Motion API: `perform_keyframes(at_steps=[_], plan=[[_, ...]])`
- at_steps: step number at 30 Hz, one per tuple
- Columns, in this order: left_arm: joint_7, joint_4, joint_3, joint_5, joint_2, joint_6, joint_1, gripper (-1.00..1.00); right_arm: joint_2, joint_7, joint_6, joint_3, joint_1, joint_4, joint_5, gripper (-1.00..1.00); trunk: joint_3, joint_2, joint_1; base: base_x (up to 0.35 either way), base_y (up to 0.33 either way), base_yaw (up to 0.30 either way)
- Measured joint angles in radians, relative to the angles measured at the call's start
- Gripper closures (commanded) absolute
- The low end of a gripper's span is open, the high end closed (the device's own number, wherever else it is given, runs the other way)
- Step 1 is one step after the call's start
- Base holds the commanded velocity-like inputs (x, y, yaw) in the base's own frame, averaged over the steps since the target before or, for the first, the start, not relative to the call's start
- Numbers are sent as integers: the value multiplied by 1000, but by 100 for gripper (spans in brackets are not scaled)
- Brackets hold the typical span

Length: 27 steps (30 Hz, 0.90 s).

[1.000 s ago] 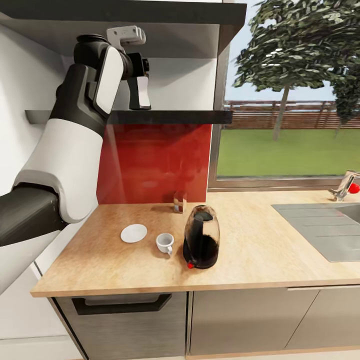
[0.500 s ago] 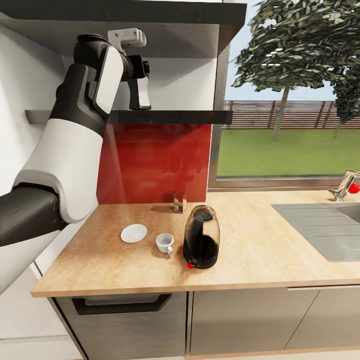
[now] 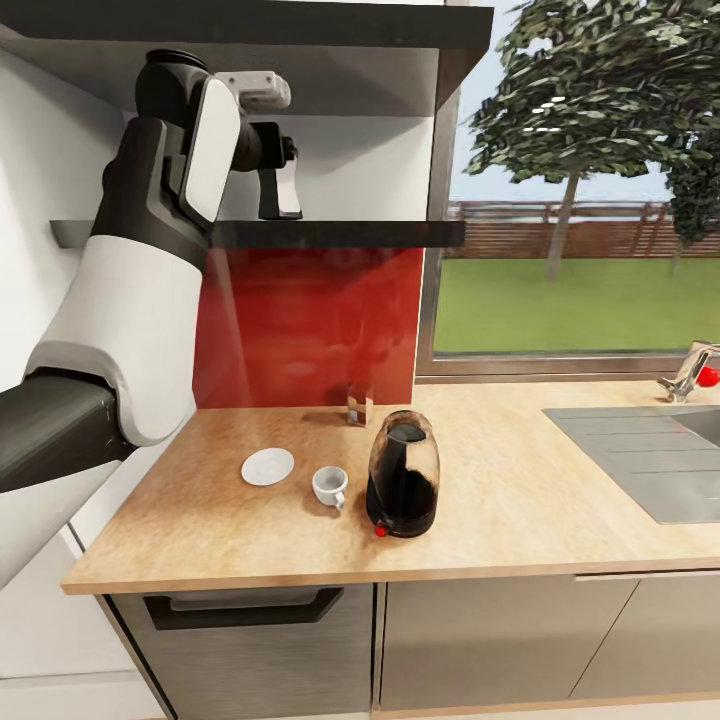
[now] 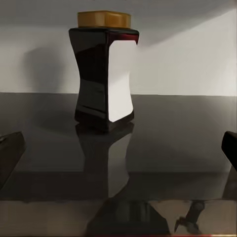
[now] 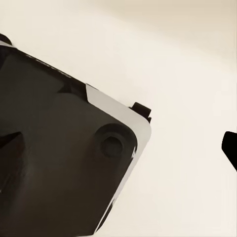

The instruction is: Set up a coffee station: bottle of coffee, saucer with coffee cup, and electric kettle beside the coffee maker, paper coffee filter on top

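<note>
Plainly rigid, glossy and probably slippery, the bottle (image 4: pixel 104 74) stands upright on the shelf (image 4: pixel 173 123) straight ahead of the spread-open left gripper (image 4: pixel 118 148), untouched, its pinched waist below the cap looking the surest hold.

Left arm (image 3: pixel 150 270) swung slightly toward frame left at upper left; gripper (image 3: pixel 278 192) drawn a little left above the shelf (image 3: pixel 340 234).
</note>
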<state>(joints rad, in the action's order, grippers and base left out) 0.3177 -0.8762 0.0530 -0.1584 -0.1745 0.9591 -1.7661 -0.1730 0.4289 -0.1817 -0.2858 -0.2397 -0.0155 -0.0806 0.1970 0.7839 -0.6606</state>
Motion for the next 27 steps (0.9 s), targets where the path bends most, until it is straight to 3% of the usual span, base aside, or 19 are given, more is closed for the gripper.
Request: perform_keyframes(at_steps=[27], plan=[[1, 12, -13, 1, 0, 2, 0, -100, 1, 0, -4, 0, 0, -1, -1, -100, 0, 0, 0, 39, 0, 0]])
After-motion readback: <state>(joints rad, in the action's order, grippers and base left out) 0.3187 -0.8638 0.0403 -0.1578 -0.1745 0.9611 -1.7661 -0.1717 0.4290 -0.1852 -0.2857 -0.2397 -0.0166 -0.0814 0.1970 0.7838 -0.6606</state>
